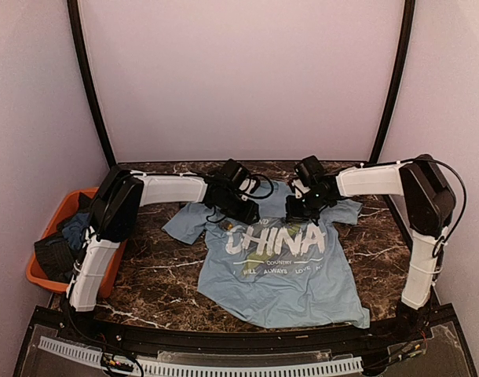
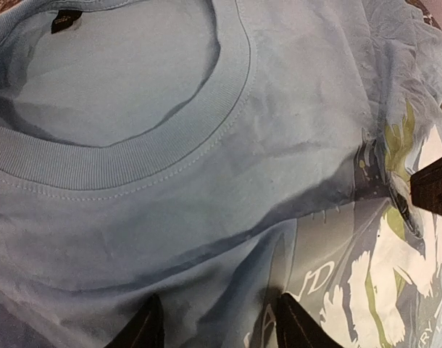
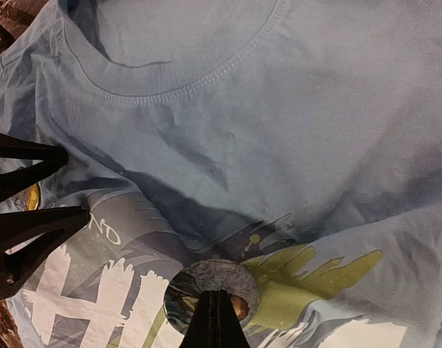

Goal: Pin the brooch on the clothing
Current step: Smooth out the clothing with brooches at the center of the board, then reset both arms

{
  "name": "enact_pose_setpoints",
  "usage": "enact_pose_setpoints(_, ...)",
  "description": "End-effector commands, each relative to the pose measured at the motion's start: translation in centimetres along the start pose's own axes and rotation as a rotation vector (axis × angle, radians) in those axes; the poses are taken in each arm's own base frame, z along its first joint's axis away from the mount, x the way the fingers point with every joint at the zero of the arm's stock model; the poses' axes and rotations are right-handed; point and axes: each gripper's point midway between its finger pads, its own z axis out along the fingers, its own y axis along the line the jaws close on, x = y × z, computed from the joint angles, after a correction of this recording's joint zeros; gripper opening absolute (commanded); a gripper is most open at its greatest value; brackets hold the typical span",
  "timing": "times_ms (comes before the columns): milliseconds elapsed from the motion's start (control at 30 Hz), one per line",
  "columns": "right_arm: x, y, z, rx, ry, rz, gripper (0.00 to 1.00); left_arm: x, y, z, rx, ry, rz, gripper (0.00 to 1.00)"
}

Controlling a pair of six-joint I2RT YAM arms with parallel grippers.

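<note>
Brooch (image 3: 198,280) lies at the right pincer (image 3: 213,296)'s closed tips, on clothing (image 3: 315,145).

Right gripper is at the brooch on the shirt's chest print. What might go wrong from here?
1. The right gripper is shut with its tips covering part of the brooch; pinched or only pressed is unclear, so it may slip.
2. The T-shirt lies wrinkled around it; loose fabric may bunch during fastening.
3. The left gripper, open over the chest below the collar, is close by; the two might collide.
</note>
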Motion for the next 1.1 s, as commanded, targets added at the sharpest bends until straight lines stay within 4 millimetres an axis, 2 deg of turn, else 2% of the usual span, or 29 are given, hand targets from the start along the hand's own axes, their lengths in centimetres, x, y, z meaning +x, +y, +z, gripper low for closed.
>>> enact_pose_setpoints(0,-0.4,2.5,1.0,-0.141,0.021,0.009,0.0,1.8,0.4,1.3,-0.005,0.064,-0.021,0.52)
enact_pose_setpoints(200,1.6,1.5,2.9,-0.126,0.074,0.017,0.0,2.5,0.2,1.6,-0.005,0.081,-0.01,0.54)
enact_pose_setpoints(300,2.0,1.1,3.4,-0.115,0.089,0.023,0.0,2.2,0.0,1.3,-0.002,0.078,-0.007,0.62)
enact_pose_setpoints(367,2.0,1.1,3.3,-0.114,0.088,0.021,0.0,1.8,-0.1,0.8,-0.002,0.071,-0.005,0.66)
enact_pose_setpoints(433,1.4,1.8,2.3,-0.134,0.073,0.006,0.0,1.1,-0.2,-0.2,-0.007,0.052,-0.003,0.71)
enact_pose_setpoints(500,0.4,2.5,0.3,-0.153,0.035,-0.012,0.0,0.1,-0.4,-1.6,-0.016,0.018,-0.003,0.77)
enact_pose_setpoints(567,-0.7,3.2,-2.5,-0.158,-0.019,-0.038,0.06,-1.2,-0.7,-3.7,-0.016,-0.035,-0.004,0.85)
enact_pose_setpoints(600,-1.3,3.5,-4.2,-0.16,-0.05,-0.05,0.1,-1.7,-0.9,-5.1,-0.019,-0.061,-0.005,0.92)
enact_pose_setpoints(633,-1.6,3.7,-5.7,-0.16,-0.075,-0.061,0.15,-2.5,-1.1,-6.0,-0.015,-0.092,-0.005,0.95)
enact_pose_setpoints(667,-1.7,3.8,-7.3,-0.159,-0.101,-0.071,0.22,-3.0,-1.5,-7.8,-0.009,-0.121,-0.008,0.98)
enact_pose_setpoints(767,-1.3,3.6,-12.3,-0.141,-0.181,-0.104,0.41,-4.1,-2.5,-11.8,0.021,-0.198,-0.022,0.99)
enact_pose_setpoints(800,-0.8,3.3,-13.5,-0.131,-0.201,-0.116,0.48,-4.0,-2.9,-14.1,0.037,-0.236,-0.021,0.99)
enact_pose_setpoints(833,-0.3,2.9,-14.6,-0.116,-0.222,-0.13,0.56,-3.1,-3.1,-16.4,0.046,-0.258,-0.03,0.99)
enact_pose_setpoints(867,0.4,2.4,-15.8,-0.1,-0.244,-0.139,0.66,-2.8,-3.3,-17.6,0.056,-0.288,-0.032,0.99)
enact_pose_setpoints(900,1.1,1.7,-16.7,-0.074,-0.261,-0.144,0.83,-1.0,-3.0,-19.6,0.054,-0.3,-0.041,0.99)
enact_pose_setpoints(933,1.7,1.1,-17.8,-0.062,-0.286,-0.143,0.96,-0.1,-2.8,-20.5,0.052,-0.307,-0.047,0.99)
enact_pose_setpoints(967,2.7,0.4,-18.5,-0.05,-0.301,-0.142,0.98,1.8,-2.2,-22.3,0.028,-0.313,-0.065,0.99)
enact_pose_setpoints(1067,4.4,-1.3,-21.1,-0.022,-0.387,-0.143,0.99,7.7,0.0,-24.4,-0.057,-0.225,-0.094,0.99)
